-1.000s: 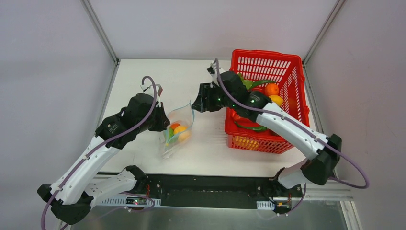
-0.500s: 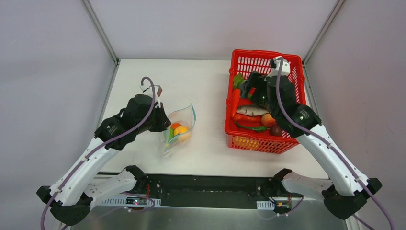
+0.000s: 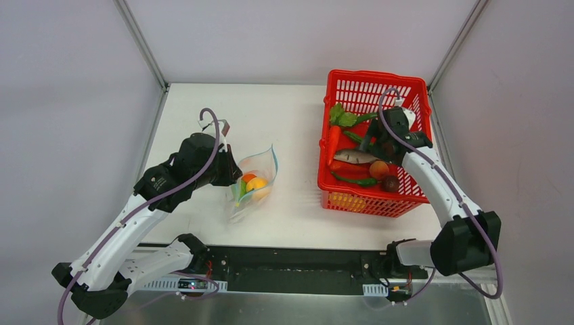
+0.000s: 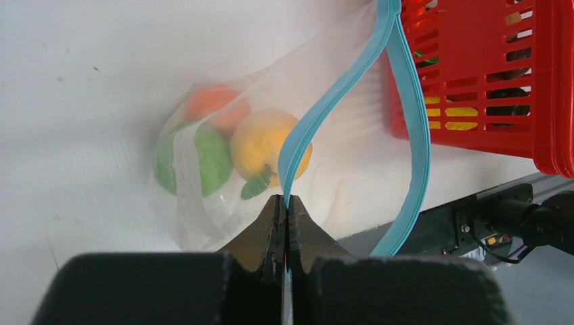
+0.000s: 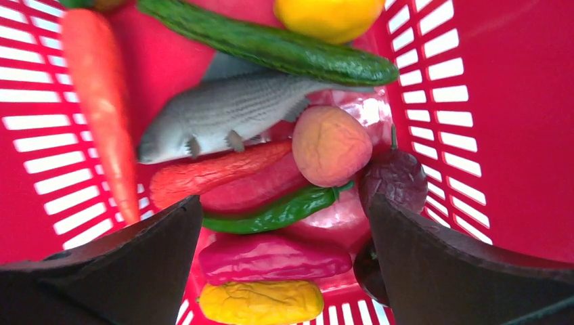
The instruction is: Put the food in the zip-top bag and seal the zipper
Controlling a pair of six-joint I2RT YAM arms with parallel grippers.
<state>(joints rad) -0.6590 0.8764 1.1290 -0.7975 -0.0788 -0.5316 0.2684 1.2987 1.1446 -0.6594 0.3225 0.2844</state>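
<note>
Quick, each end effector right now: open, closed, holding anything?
Left end effector: closed, pinching the teal-blue zipper strip of the clear plastic zip-top bag.
Right end effector: open, holding nothing, over the red plastic mesh basket.

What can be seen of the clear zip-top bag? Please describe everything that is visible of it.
The zip-top bag is a clear, crinkly plastic pouch lying on the white table, left of the red basket and apart from it. Its mouth is open: the two teal-blue strips of the zipper are spread apart. The left gripper is shut on the near strip. Inside the bag lie an orange piece, a yellow-orange ball and a green piece.
</note>
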